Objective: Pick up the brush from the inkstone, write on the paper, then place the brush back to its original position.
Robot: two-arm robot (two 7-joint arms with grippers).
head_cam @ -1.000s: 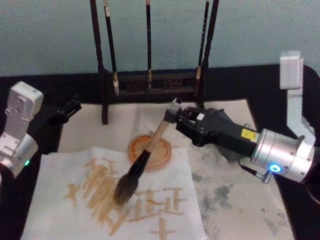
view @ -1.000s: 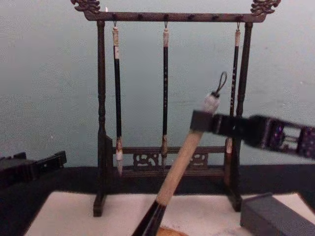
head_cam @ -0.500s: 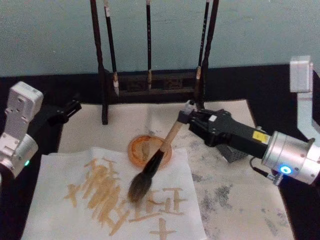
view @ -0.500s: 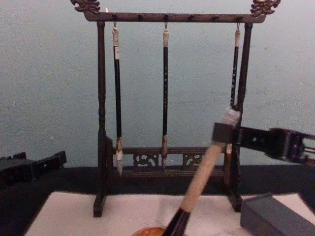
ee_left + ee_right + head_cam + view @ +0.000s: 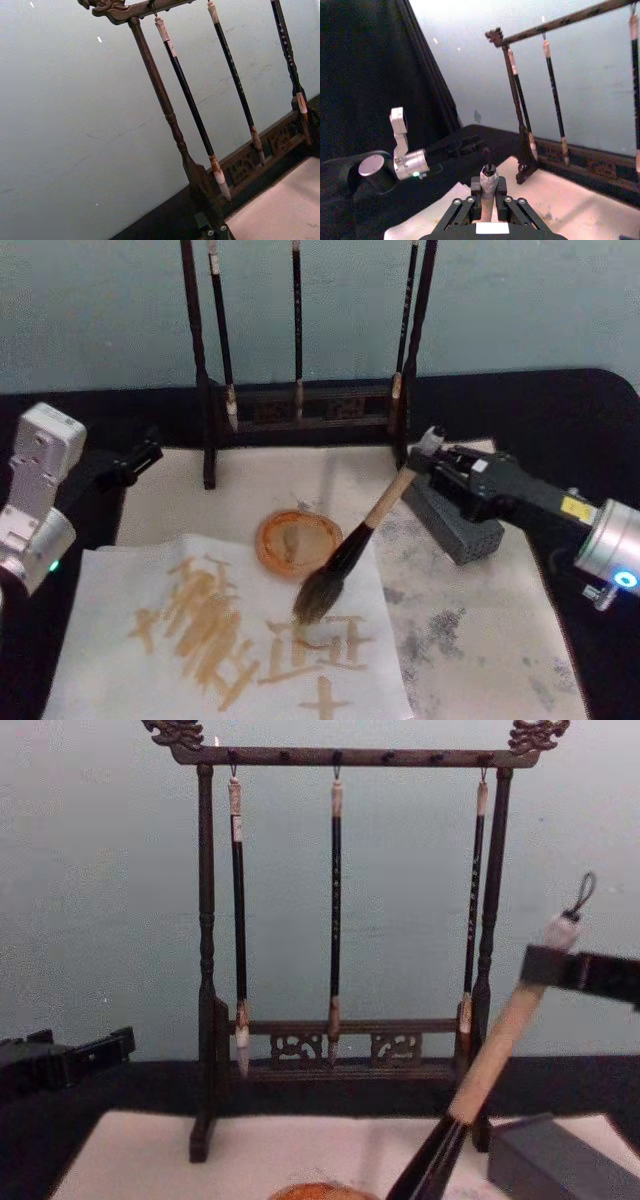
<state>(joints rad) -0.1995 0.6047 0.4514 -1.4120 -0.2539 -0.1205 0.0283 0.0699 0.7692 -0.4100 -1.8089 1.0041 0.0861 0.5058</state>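
Between the fingers of the right gripper (image 5: pixel 434 456), pinched just below its grey end cap: the brush (image 5: pixel 365 530), one of its kind, slanting down and away from them toward the robot's left. Bristle head low over the paper (image 5: pixel 100 660), right beside the tan strokes written there. Cannot tell whether touching the sheet or just clear of it.

Directly beneath the fingers, half hidden by the gripper's black body: one dark inkstone (image 5: pixel 462 532), lying on a stained pale mat (image 5: pixel 480 660), well apart from the bristles. Lower than the fingers and under the slanted shaft, between inkstone and paper: one round orange dish (image 5: pixel 290 543), its near rim partly covered by the brush.

Beyond the fingers, against the wall, one dark wooden rack (image 5: pixel 320 405) with three slim brushes (image 5: pixel 297 320) hanging from it, tops cut off in the head view, whole in the chest view. From the chest, brush cut off at the black lower shaft, bristles out of sight, and inkstone clipped at the corner.

Far across from the fingers, on the robot's left — the left gripper (image 5: pixel 135 458), parked by the mat's far corner, over the dark counter (image 5: pixel 560 410).
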